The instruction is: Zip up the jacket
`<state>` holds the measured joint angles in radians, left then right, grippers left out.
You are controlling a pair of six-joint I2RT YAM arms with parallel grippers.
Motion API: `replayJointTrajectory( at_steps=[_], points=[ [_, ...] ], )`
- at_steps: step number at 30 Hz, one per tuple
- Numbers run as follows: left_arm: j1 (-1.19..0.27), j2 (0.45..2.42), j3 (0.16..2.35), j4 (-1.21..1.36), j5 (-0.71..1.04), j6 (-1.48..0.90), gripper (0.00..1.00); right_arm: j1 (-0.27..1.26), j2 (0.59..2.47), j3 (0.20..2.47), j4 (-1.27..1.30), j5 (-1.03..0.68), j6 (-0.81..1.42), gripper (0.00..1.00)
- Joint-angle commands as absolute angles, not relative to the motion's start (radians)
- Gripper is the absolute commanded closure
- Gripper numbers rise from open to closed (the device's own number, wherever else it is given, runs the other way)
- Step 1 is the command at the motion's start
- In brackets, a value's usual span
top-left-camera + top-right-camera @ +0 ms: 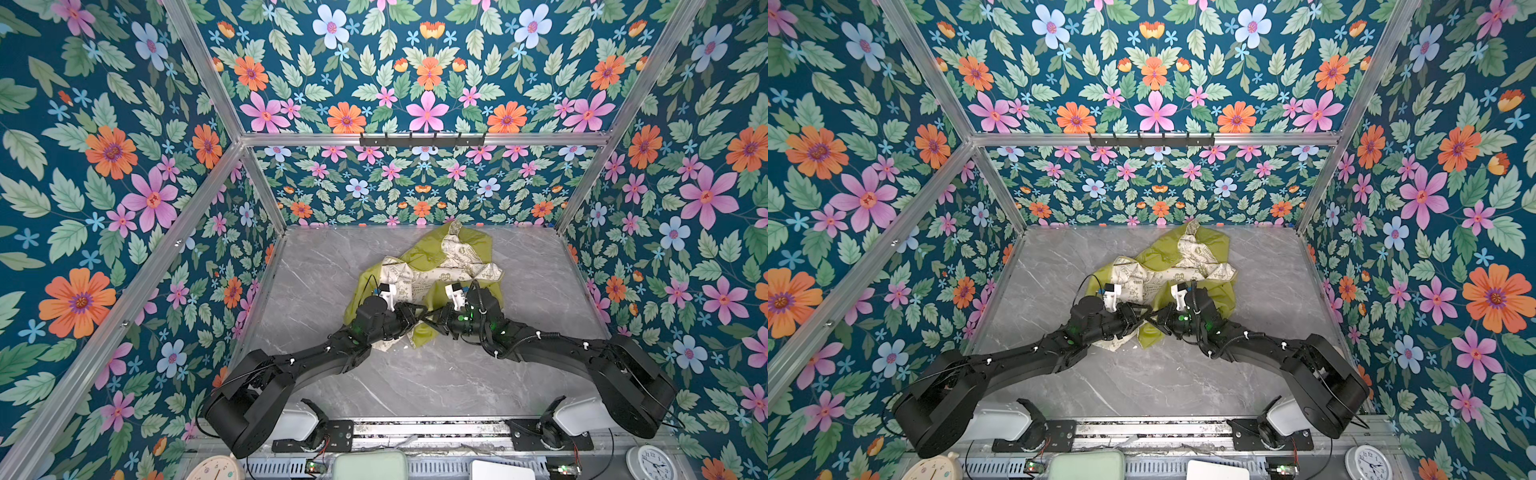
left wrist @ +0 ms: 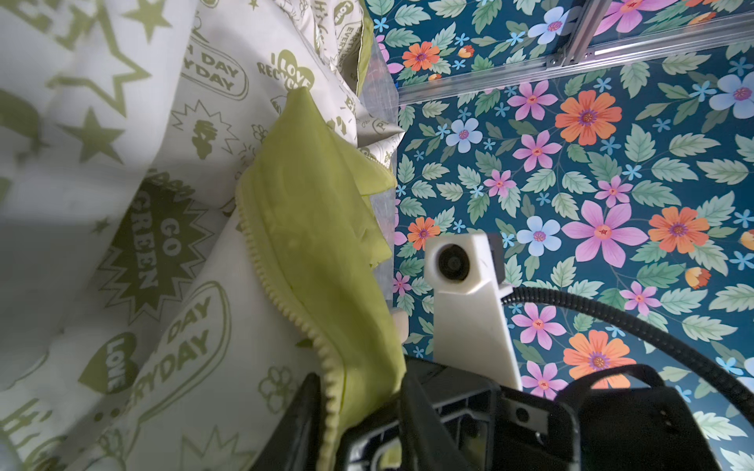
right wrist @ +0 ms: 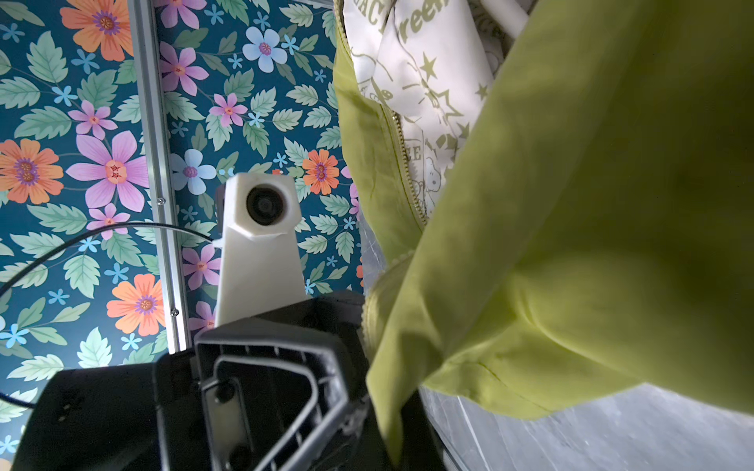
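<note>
The right gripper [image 1: 435, 319] is clamped on a fold of green cloth. In the right wrist view the cloth runs down between its fingers. The left gripper [image 1: 413, 312] has its fingers on either side of a toothed zipper edge [image 2: 281, 293]. Whether they pinch that edge or only flank it cannot be told. The two grippers meet tip to tip above the middle of the table [image 1: 415, 382], almost touching.

There are two black arms, each coming from a near corner of the table, and each carries one white wrist camera. There is one jacket [image 1: 432, 249]. Two round clocks stand just past the table's near edge, one [image 1: 216, 469] at its left corner and one [image 1: 652, 461] at its right corner. One black hook rail [image 1: 422, 140] hangs high above the table's far edge.

The jacket lies crumpled on the table, from the middle to the far edge, and its near end is gathered up at the grippers. The outer cloth is thin and lime-olive green. The cream lining is turned outward across much of the heap and is printed with olive stars, hearts, bursts and bubbles reading "GO GREEN", "LOVE" and "EVERYDAY". The zipper is green like the shell, and the teeth in the left wrist view stand unjoined along a single edge.
</note>
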<state>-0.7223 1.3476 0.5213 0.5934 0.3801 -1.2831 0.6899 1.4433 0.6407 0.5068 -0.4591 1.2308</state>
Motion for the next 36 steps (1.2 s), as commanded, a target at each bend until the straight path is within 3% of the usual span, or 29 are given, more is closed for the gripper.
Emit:
replayJointTrajectory(
  at_steps=[1,12,22,30,36],
  points=[
    [-0.719,1.339,0.521,0.577,0.397,-1.271,0.61,0.689,1.441,0.637,0.537,-0.446,1.244,0.98],
    [-0.657,1.234,0.522,0.362,0.364,-1.173,0.51,0.69,1.428,0.608,0.53,-0.45,1.244,1.0],
    [-0.47,0.842,0.463,-0.21,0.213,-0.991,0.37,0.736,1.488,0.662,0.542,-0.388,1.163,1.0],
    [-0.468,0.753,0.324,-0.231,0.116,-1.029,0.39,0.782,1.629,0.723,0.649,-0.363,1.15,1.0],
    [-0.465,0.836,0.269,-0.005,0.099,-1.034,0.37,0.803,1.738,0.765,0.695,-0.349,1.159,1.0]
  ],
)
